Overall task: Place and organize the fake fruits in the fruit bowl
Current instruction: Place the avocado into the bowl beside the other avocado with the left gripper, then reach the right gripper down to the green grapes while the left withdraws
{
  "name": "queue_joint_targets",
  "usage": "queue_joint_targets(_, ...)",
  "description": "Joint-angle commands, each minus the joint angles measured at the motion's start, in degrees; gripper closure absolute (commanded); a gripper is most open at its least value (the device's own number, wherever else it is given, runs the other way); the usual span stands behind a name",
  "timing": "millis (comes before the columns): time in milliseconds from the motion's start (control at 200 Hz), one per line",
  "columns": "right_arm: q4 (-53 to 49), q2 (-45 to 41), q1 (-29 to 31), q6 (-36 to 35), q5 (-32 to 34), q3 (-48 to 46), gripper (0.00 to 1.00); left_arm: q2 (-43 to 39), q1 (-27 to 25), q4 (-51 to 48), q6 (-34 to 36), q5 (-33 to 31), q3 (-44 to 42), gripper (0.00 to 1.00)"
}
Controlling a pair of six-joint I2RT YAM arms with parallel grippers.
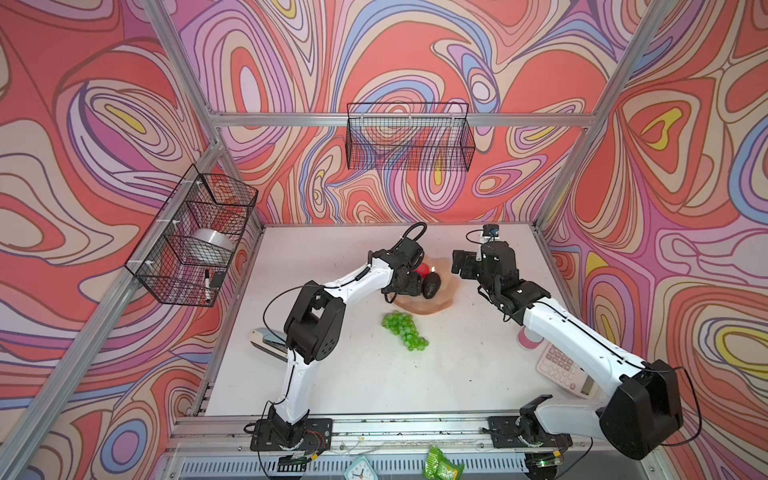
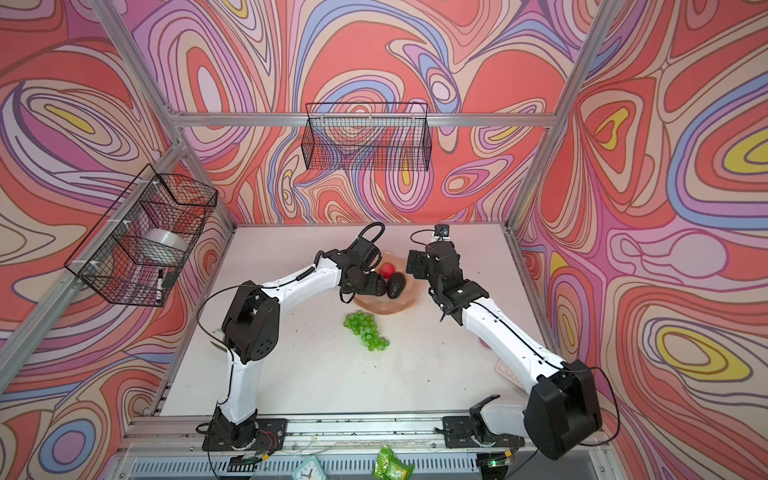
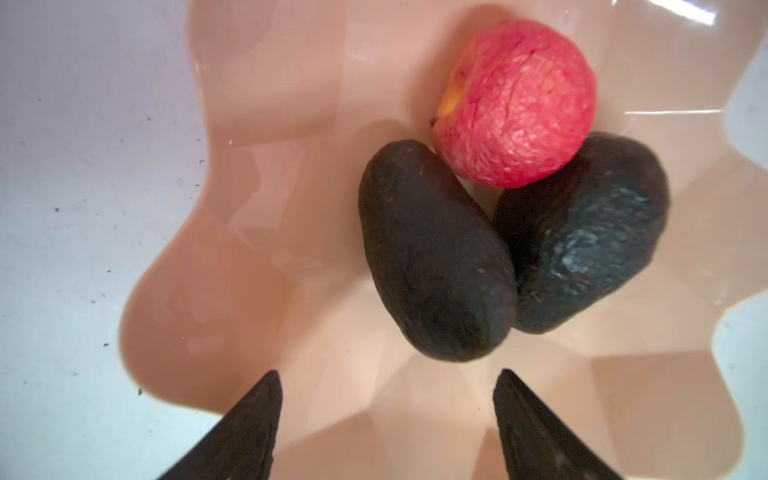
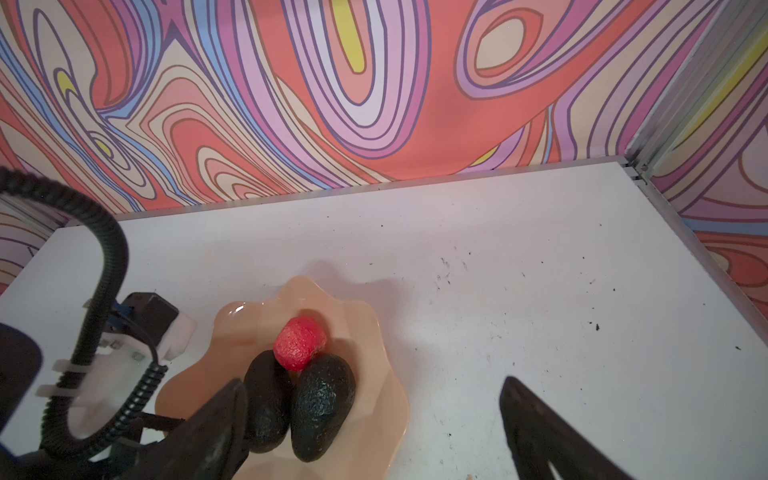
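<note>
The peach-pink scalloped fruit bowl (image 1: 441,300) (image 2: 402,306) stands at the middle back of the table. Two dark avocados (image 3: 432,257) (image 3: 582,232) lie side by side in it, with the small red-pink fruit (image 3: 515,104) resting against their far ends. The green grapes (image 1: 405,330) (image 2: 368,330) lie on the table just in front of the bowl. My left gripper (image 3: 388,374) hovers over the bowl's near part, open and empty, its tips just short of the nearer avocado. To the right of the bowl my right gripper (image 4: 374,381) is open and holds nothing.
A pink calculator (image 1: 561,365) and a small pink-and-white disc (image 1: 528,338) lie under the right arm. A green snack packet (image 1: 442,463) and a small clock (image 1: 360,467) sit beyond the front rail. Wire baskets hang on the back wall (image 1: 409,137) and the left wall (image 1: 195,237).
</note>
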Motion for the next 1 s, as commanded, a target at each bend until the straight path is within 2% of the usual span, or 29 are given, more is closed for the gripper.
queue_joint_targets(0,-2.41,-0.76,-0.41,-1.71,-3.37,1.1,0.03,-9.03,0.9,2.95,-0.28,-5.16,-2.18,0.18)
queue_joint_targets(190,-2.32,-0.3,1.09,-0.57,-15.41,-1.97,0.09,-26.22,3.9,13.73,-1.23,-14.41,-18.76,0.14)
queue_joint_targets(355,-2.74,2.2,11.26,-0.97,-13.33,-3.92,0.1,-40.87,5.24,21.89,0.63,-25.46,-33.76,0.04)
queue_joint_targets(481,-0.27,3.01,16.46,1.74,-16.4,-7.21,0.11,-48.82,7.59,25.37,0.18,-27.81,-42.07,0.0)
queue_joint_targets(621,2.1,2.63,20.81,4.15,-18.39,-10.93,0.12,-54.04,11.22,24.4,-4.06,-27.33,-47.58,0.0)
queue_joint_targets(721,2.29,2.97,22.7,6.04,-19.12,-12.83,0.12,-55.99,11.96,24.26,-6.17,-28.15,-49.92,0.0)
queue_joint_targets(996,4.65,5.72,24.59,8.87,-18.76,-16.12,0.13,-56.0,12.2,22.39,-7.41,-28.17,-50.07,0.0)
